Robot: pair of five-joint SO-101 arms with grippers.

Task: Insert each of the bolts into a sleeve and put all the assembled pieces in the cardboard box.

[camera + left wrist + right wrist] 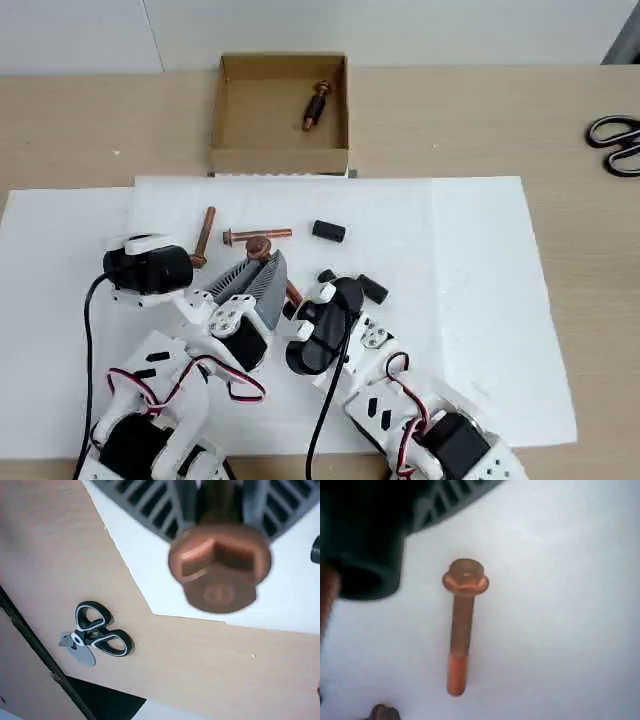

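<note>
Both arms folded low at the near side of the table (80, 130), leaning inward over white paper (470, 300). Left end effector (260, 265) pressed together on a copper bolt (219, 567), hex head jutting past the tips. Right end effector (322, 290) just beside a black sleeve (327, 276); grip impossible to judge. Stamped mark on the bolt head, too blurred to read. One assembled piece (317, 105) already lying inside the cardboard box (280, 158); two loose bolts (257, 236) on the paper.
</note>
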